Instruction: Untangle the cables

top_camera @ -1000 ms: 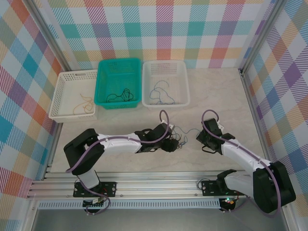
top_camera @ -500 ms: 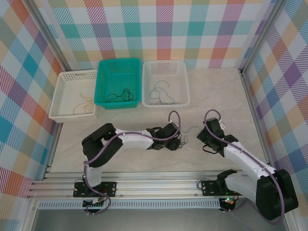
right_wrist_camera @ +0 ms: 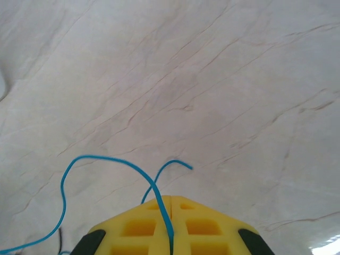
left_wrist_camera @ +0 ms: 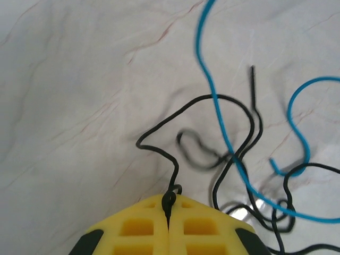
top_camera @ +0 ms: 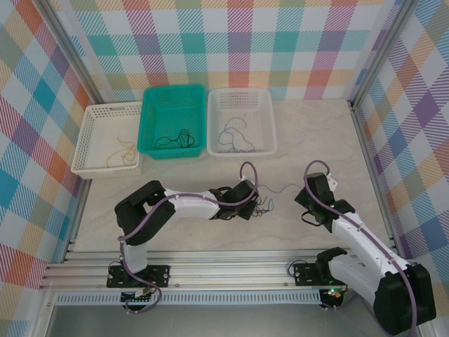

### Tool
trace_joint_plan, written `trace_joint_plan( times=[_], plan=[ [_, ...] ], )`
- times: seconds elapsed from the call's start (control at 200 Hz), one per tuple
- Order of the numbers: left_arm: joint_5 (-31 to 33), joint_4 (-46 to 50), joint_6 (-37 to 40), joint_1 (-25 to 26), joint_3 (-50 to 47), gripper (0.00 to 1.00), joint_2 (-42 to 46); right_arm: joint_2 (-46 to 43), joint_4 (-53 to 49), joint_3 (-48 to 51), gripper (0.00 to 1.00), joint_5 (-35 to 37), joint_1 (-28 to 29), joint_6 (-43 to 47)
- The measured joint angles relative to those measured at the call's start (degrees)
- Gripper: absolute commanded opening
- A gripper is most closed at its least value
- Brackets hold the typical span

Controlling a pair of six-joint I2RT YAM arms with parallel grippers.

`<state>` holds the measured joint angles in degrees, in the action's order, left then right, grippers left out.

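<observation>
Currently the left gripper point(left_wrist_camera: 168, 206) is clamped shut on the black cable point(left_wrist_camera: 175, 172), and the right gripper point(right_wrist_camera: 170, 206) is pinched closed on the blue cable point(right_wrist_camera: 106, 158). The arms sit apart, likely to draw the blue strand out of the clump point(top_camera: 261, 206), which lies on the table point(top_camera: 316, 140) just beside the left gripper.

Nope, nothing to read in any of these shots. No text, labels, brands, numbers or signs that I can make out.
</observation>
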<state>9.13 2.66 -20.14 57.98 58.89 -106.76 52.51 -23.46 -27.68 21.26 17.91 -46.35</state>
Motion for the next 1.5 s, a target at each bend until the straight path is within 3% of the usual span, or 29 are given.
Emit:
trace_joint_plan(
  times=[0.315,0.505,0.78,0.985,1.2,1.5],
  plan=[
    [6.16,0.0,-5.2,-4.31,-13.9,0.0,15.43,-6.14,-2.36,2.03,0.0,1.62,-11.76,2.32],
    [13.49,1.84,-10.91,-9.16,-20.55,0.0,27.52,-7.34,-3.26,2.84,0.0,0.35,-13.86,2.6],
    [19.34,13.16,-18.14,-20.28,-24.59,0.0,46.27,-8.07,-3.23,2.84,0.0,-0.31,-14.97,3.39],
    [21.07,24.5,-20.85,-31.28,-24.57,0.0,59.08,-8.85,-3.17,2.84,0.0,-0.48,-15.93,3.54],
    [20.48,35.95,-20.83,-42.58,-20.92,0.0,60.61,-10.08,-3.06,2.84,0.0,-0.24,-18.23,4.98],
    [19.96,41.55,-20.61,-52.83,-17.59,0.0,59.06,-12.2,-2.78,2.78,0.0,0.44,-26.29,8.87]
  ],
)
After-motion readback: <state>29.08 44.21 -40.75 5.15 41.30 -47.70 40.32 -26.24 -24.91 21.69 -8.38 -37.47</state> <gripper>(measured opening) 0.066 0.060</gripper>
